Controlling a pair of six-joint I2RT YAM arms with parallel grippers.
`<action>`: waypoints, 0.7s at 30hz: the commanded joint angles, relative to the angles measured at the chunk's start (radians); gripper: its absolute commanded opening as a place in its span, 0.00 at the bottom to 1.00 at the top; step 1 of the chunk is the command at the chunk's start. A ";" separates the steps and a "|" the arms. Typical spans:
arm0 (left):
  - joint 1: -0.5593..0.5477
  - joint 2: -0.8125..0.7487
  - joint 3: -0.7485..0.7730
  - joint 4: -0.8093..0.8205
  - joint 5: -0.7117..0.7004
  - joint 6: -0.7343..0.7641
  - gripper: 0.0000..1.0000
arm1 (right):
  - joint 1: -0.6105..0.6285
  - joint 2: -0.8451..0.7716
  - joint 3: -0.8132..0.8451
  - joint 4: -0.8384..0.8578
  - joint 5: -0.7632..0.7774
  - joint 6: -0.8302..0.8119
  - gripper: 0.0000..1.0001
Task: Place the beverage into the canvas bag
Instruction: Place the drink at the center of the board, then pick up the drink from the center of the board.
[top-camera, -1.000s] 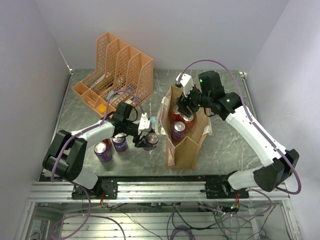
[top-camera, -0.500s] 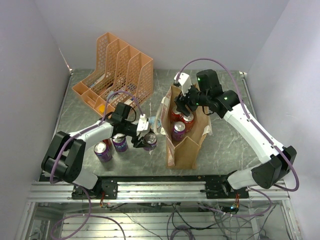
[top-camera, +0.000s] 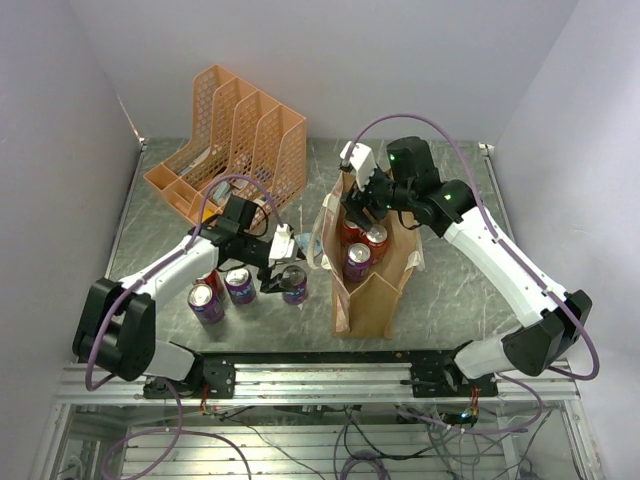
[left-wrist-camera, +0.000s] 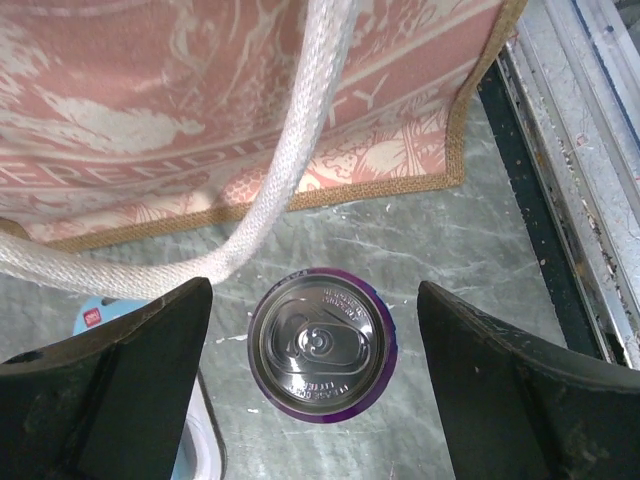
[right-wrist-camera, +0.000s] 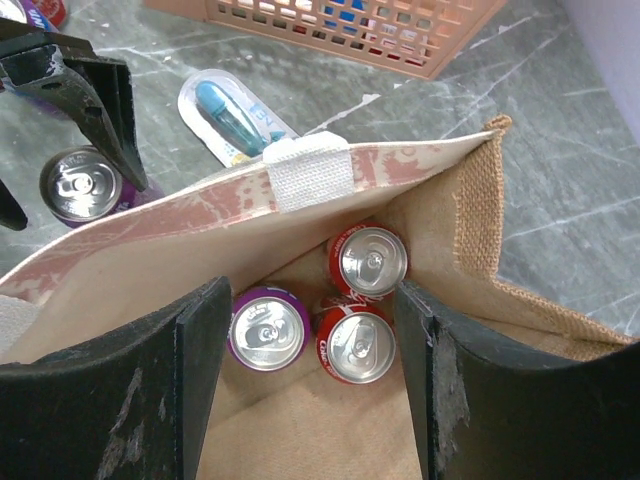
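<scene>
Just beside the bag (top-camera: 375, 290), your left gripper (left-wrist-camera: 312, 300) hung wide open over a purple can (left-wrist-camera: 322, 345), holding nothing; your right gripper (right-wrist-camera: 308, 300) gaped empty above the bag. Next you'd back the left gripper up and away.

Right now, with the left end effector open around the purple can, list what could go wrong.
1. The white strap of the canvas bag hangs close to the purple can; the left end effector, open astride it, may snag the strap on lifting.
2. The right end effector hangs open over the bag's mouth, so the arms could collide there.
3. Three cans already stand inside; the new one may land on them and tip.
</scene>
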 joint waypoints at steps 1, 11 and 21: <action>0.005 -0.040 0.039 -0.091 0.026 0.076 0.94 | 0.019 -0.013 0.010 0.037 -0.006 0.002 0.66; 0.099 -0.220 0.150 0.050 -0.190 -0.379 0.99 | 0.104 -0.001 0.094 -0.004 -0.084 -0.023 0.72; 0.266 -0.248 0.355 -0.059 -0.713 -0.709 0.97 | 0.257 0.287 0.467 -0.255 -0.148 -0.126 0.88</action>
